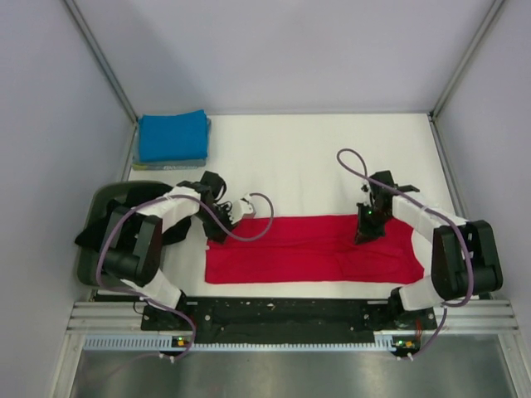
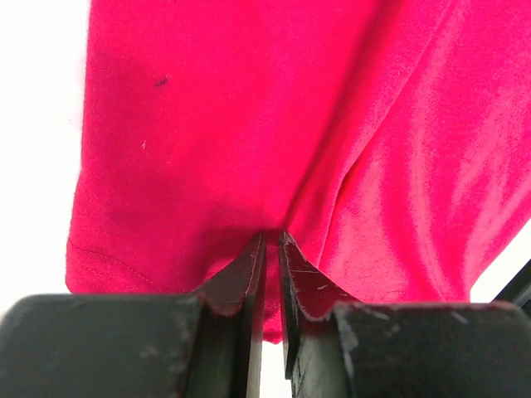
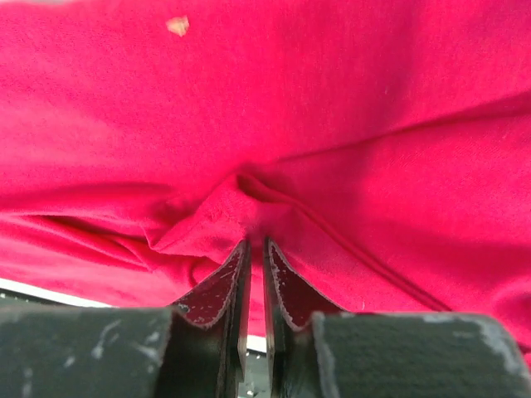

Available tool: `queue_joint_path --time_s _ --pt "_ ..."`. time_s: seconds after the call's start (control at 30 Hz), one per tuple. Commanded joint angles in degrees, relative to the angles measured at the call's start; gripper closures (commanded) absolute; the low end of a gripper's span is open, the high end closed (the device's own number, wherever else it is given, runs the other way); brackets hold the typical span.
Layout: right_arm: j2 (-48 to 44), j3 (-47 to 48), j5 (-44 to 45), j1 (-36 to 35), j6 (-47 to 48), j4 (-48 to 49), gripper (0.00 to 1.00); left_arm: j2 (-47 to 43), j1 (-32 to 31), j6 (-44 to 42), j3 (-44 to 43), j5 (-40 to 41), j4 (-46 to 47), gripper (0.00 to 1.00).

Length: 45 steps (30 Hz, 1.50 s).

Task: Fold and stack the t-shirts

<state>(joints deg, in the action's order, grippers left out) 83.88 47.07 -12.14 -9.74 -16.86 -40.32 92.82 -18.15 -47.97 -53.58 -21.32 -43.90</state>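
A bright red t-shirt (image 1: 311,250) lies across the near half of the white table as a long flat band. My left gripper (image 1: 217,230) is at its left end, shut on a pinch of the red cloth (image 2: 249,124), which bunches between the tips of the left gripper (image 2: 271,236). My right gripper (image 1: 363,235) is between the far and near edges toward the right end, shut on a fold of the same shirt (image 3: 332,108), with wrinkles gathering at the tips of the right gripper (image 3: 255,242). A folded bright blue t-shirt (image 1: 172,136) rests at the back left corner.
A dark grey-green tub (image 1: 112,194) stands off the table's left edge, partly hidden by the left arm, with dark cloth (image 1: 85,236) in it. Grey walls enclose the table (image 1: 315,157) on three sides. A metal rail (image 1: 290,327) carrying the arm bases runs along the near edge.
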Motion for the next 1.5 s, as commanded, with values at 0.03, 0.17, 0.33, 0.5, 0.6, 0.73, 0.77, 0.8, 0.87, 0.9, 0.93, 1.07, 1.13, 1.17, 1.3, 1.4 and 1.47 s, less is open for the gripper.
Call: queue_joint_path --time_s 0.03,0.17,0.33,0.5,0.6,0.73,0.77,0.8,0.87,0.9,0.93,1.07,1.13,1.17,1.3,1.4,1.47 --pt "-5.8 -2.2 -0.5 -4.7 -5.5 -3.3 0.9 -2.7 0.0 -1.4 1.5 1.1 -1.9 0.82" --pt "-8.4 -3.1 -0.6 -7.8 -7.1 -7.0 0.89 -3.8 0.0 -3.8 0.8 1.2 -4.6 0.75" --pt "-12.9 1.7 3.6 -8.6 -6.7 -10.5 0.71 -6.1 0.0 -7.2 -1.7 0.1 -10.4 0.54" --pt "-7.0 9.7 14.3 -7.9 -5.0 -8.8 0.6 -7.6 0.0 -6.7 -6.8 -6.3 -13.8 0.48" --pt "-0.7 11.5 15.0 -7.4 -3.9 -6.4 0.6 -8.1 0.1 -1.3 -7.7 -7.0 -9.5 0.49" --pt "4.0 13.0 19.6 -7.1 -3.2 -5.9 0.59 -7.1 1.1 6.6 -6.7 1.5 -0.4 0.55" --pt "4.4 13.0 21.5 -6.5 -3.1 -5.9 0.59 -6.5 1.6 8.1 -6.7 3.8 1.5 0.55" --pt "4.6 13.2 23.0 -5.6 -2.9 -5.8 0.59 -5.8 2.1 9.5 -6.8 6.3 3.0 0.56" --pt "4.4 13.3 24.4 -2.3 -2.7 -5.2 0.58 -4.5 2.9 11.7 -6.8 11.0 6.4 0.56" --pt "3.5 12.8 23.9 1.6 -2.2 -3.5 0.57 -3.6 3.6 12.4 -6.1 14.3 9.5 0.53" --pt "3.3 12.5 22.6 3.3 -2.1 -2.2 0.57 -3.3 3.6 12.3 -5.5 15.6 11.0 0.52" --pt "4.8 11.0 19.8 9.5 -2.1 1.8 0.57 -1.9 3.7 11.6 -2.8 17.3 14.8 0.5" --pt "7.1 10.7 18.7 12.4 -2.0 3.3 0.57 -1.0 3.7 11.1 -1.5 17.6 15.3 0.5" --pt "8.5 11.0 18.6 13.5 -1.7 3.7 0.57 -0.5 3.7 10.9 -0.8 17.9 15.5 0.5" --pt "13.9 13.1 17.9 15.4 0.3 4.0 0.6 -1.2 3.7 9.3 2.5 17.7 15.6 0.51" --pt "18.7 16.2 16.0 15.9 1.5 4.1 0.7 -3.3 3.7 8.1 5.2 17.7 15.1 0.51" --pt "21.8 18.9 13.3 15.9 2.0 4.2 0.79 -4.6 3.7 7.5 7.1 17.8 14.9 0.52"
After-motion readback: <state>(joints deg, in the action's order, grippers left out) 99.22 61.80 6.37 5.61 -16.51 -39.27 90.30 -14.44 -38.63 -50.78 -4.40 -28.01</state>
